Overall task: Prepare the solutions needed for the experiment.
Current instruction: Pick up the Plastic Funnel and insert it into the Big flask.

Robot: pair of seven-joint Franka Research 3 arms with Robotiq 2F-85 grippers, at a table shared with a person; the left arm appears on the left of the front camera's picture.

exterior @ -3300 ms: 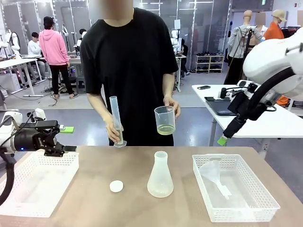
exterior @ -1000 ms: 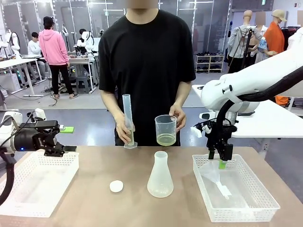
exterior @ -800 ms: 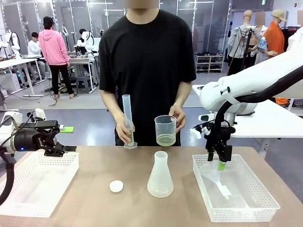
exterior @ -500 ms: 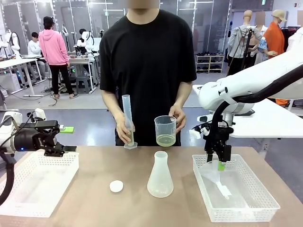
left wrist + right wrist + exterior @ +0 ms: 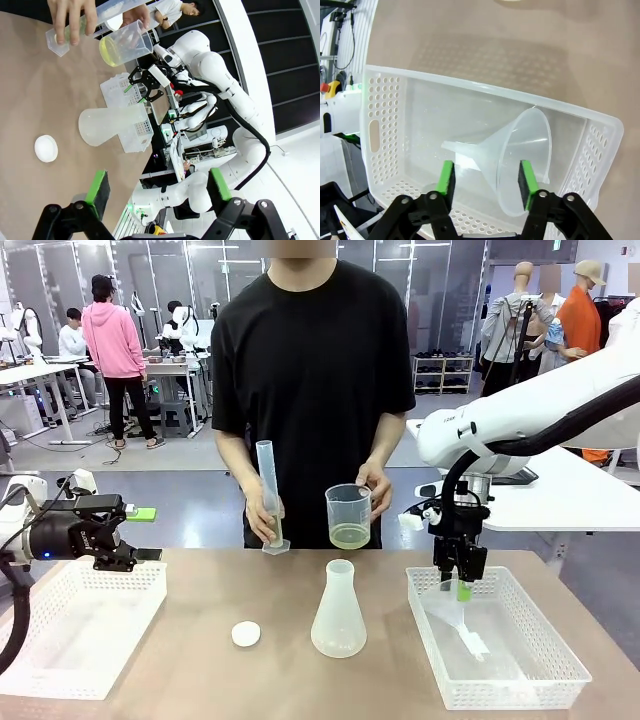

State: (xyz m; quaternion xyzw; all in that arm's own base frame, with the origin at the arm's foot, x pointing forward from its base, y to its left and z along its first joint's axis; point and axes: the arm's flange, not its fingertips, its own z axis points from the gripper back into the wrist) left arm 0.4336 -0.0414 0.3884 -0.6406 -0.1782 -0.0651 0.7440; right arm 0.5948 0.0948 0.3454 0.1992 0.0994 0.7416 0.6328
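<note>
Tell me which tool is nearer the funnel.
Right. The right tool is down in the right basket, pads flanking the funnel; the left tool hangs by the left basket, across the table.

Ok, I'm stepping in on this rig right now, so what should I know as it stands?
Left hand: open, empty, by the white perforated left basket.
Right hand: pads flank the clear plastic funnel in the right basket; grip unclear.
Person holds a clear beaker of pale yellow solution and a graduated cylinder.
Frosted conical flask stands mid-table, no funnel in it.
Left, likely: seat funnel, pour.
</note>
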